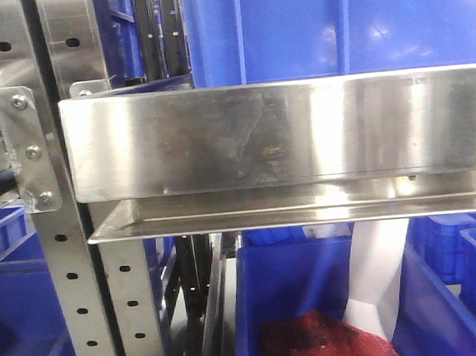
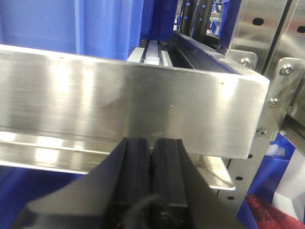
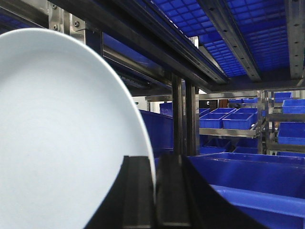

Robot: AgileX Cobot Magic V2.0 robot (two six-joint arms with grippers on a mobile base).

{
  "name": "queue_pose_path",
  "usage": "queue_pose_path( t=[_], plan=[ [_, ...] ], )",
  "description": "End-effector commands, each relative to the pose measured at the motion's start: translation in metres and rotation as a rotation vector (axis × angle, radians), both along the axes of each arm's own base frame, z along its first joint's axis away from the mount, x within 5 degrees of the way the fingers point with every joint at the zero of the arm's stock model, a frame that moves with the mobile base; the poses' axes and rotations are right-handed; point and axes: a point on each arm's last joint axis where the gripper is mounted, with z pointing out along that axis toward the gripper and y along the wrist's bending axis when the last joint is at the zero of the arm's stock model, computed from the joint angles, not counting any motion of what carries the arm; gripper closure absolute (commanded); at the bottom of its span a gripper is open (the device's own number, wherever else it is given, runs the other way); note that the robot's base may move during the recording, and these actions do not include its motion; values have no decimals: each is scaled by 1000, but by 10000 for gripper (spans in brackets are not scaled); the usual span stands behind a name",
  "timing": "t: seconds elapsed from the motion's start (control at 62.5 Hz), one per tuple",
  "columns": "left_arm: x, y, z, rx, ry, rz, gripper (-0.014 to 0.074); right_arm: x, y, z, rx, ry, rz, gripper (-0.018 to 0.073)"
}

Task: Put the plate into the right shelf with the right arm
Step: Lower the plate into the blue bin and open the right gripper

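Note:
The white plate (image 3: 62, 138) fills the left of the right wrist view, standing on edge. My right gripper (image 3: 155, 160) is shut on its rim, with the thin rim pinched between the two black fingers. It sits inside the right shelf (image 3: 183, 114), under the ribbed bottoms of blue bins. In the front view a narrow white shape other than the plate (image 1: 379, 270) shows below the shelf's broad steel front rail (image 1: 284, 133). My left gripper (image 2: 152, 141) is shut on nothing, its tips close in front of a steel rail (image 2: 119, 105).
Big blue bins (image 1: 292, 25) stand above the rail and another blue bin (image 1: 280, 290) below holds something red (image 1: 317, 345). Perforated steel uprights (image 1: 74, 290) rise at the left. More blue bins (image 3: 248, 181) lie right of the plate, and further racks (image 3: 228, 119) stand behind.

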Motion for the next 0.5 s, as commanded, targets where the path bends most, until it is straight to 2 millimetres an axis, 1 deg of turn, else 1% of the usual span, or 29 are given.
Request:
queue_pose_path(
  t=[0.0,0.192,0.32,0.384,0.48],
  plan=[
    [0,0,5,-11,-86,-2,643,-5,-2,16,47,-106,2,505],
    [0,0,5,-11,-86,-2,643,-6,-2,18,58,-127,4,505],
    [0,0,5,-11,-86,-2,643,-9,-3,23,87,-179,11,505],
    [0,0,5,-11,-86,-2,643,-12,-5,30,152,-225,31,505],
    [0,0,5,-11,-86,-2,643,-13,-7,46,228,-221,56,505]
  ],
)
